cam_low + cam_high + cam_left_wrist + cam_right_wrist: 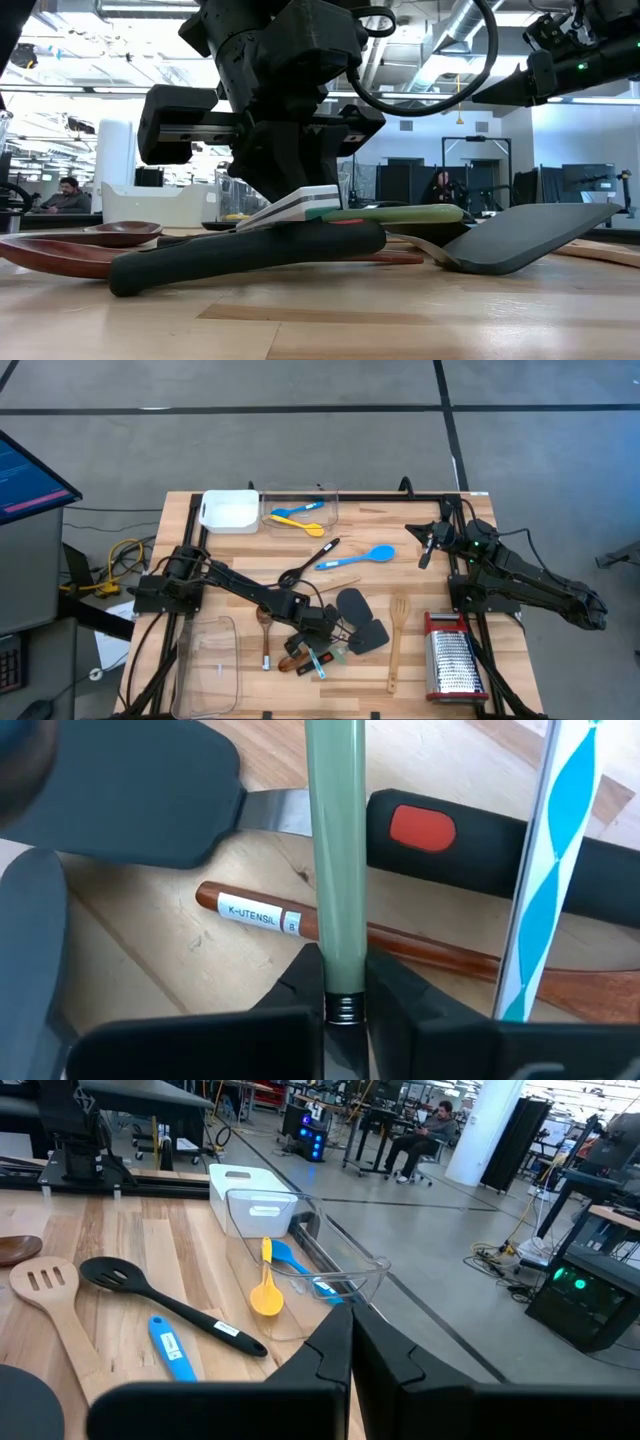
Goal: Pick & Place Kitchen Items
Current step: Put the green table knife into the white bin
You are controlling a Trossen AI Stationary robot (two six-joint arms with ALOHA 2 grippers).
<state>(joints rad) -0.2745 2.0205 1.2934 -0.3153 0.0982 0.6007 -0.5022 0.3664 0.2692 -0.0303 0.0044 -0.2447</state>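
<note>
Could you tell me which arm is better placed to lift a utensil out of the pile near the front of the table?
The left. Its gripper is already closed on the pale green handle in that pile, whereas the right gripper hangs far from it.

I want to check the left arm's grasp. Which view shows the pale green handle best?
The left wrist view: the pale green handle runs up the picture, its metal-ringed end pinched between the left gripper fingers. The low view shows it side-on, partly behind the arm. The high view loses it in the utensil pile; the right wrist view misses it.
</note>
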